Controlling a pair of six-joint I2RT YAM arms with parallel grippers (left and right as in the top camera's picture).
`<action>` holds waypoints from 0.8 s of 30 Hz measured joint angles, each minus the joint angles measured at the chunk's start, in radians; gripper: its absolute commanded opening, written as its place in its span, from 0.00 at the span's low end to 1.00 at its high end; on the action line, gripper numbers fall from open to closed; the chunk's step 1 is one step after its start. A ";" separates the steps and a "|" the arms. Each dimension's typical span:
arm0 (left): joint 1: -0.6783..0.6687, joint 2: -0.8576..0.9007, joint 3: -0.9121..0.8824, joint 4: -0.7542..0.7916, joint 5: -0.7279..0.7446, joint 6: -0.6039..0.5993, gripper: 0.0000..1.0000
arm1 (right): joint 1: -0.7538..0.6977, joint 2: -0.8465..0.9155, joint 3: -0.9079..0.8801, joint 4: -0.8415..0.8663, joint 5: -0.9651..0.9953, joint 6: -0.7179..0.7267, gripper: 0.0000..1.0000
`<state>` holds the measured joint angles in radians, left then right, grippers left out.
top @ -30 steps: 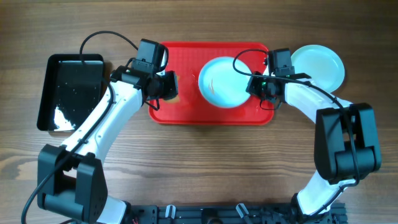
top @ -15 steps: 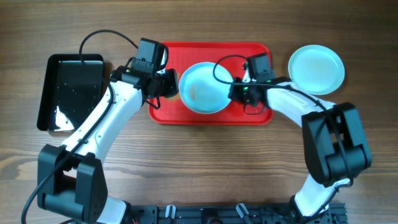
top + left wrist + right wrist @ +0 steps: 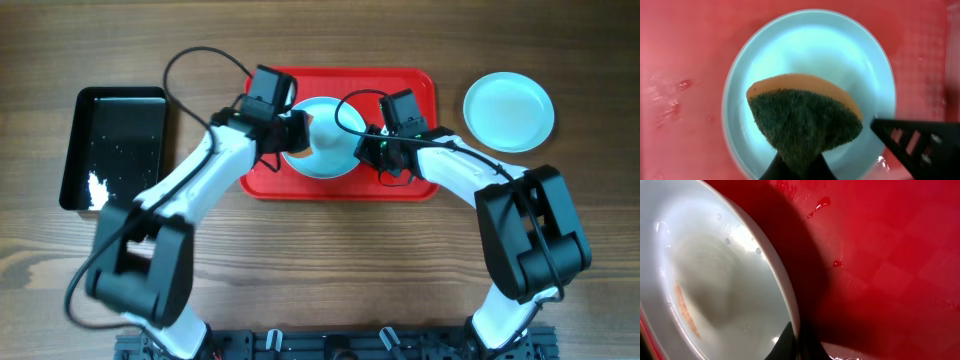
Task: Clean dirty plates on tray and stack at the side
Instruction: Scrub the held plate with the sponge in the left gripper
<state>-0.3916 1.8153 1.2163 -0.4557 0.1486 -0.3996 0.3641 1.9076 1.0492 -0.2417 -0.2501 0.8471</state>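
One pale blue plate (image 3: 335,150) lies on the red tray (image 3: 410,90), left of the tray's middle. My right gripper (image 3: 372,148) is shut on its right rim, and in the right wrist view the fingers (image 3: 797,342) pinch that rim, holding the plate (image 3: 715,280) in place on the tray. An orange smear (image 3: 685,310) marks its inside. My left gripper (image 3: 290,135) is shut on a sponge (image 3: 805,120), orange on top with a green scouring face, held over the plate (image 3: 810,55). A second plate (image 3: 508,110) sits on the table right of the tray.
A black rectangular tray (image 3: 113,148) with wet spots lies at the far left of the wooden table. Water drops (image 3: 822,203) dot the red tray floor. The right gripper's black finger (image 3: 920,145) shows at the plate's edge in the left wrist view.
My right gripper dragged the plate leftward across the tray, then held it there. My left arm swung right, bringing the sponge from the tray's left edge to over the plate.
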 measured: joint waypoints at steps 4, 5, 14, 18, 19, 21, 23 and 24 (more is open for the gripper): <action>-0.006 0.073 -0.002 0.084 0.004 -0.055 0.04 | 0.007 0.001 0.000 0.000 0.000 0.024 0.04; -0.008 0.085 -0.002 0.103 0.007 -0.071 0.04 | 0.009 0.001 0.000 0.001 0.000 0.024 0.04; -0.073 0.132 -0.002 0.199 0.023 -0.116 0.04 | 0.019 0.001 0.000 0.001 0.000 0.047 0.04; -0.099 0.159 -0.002 0.197 0.024 -0.116 0.04 | 0.019 0.001 0.003 -0.011 0.007 0.042 0.18; -0.099 0.163 -0.002 0.194 0.024 -0.116 0.04 | 0.019 0.001 0.008 -0.026 0.011 0.041 0.23; -0.098 0.165 -0.002 0.192 0.021 -0.116 0.04 | 0.019 0.001 0.039 -0.085 0.024 0.023 0.28; -0.094 0.165 -0.002 0.192 0.021 -0.116 0.04 | 0.015 0.004 0.080 -0.175 0.044 -0.012 0.37; -0.092 0.165 -0.002 0.192 0.021 -0.116 0.04 | 0.012 0.008 0.104 -0.220 0.051 -0.030 0.42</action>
<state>-0.4835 1.9800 1.2144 -0.2642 0.1692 -0.5152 0.3759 1.9156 1.1530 -0.4622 -0.1993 0.8173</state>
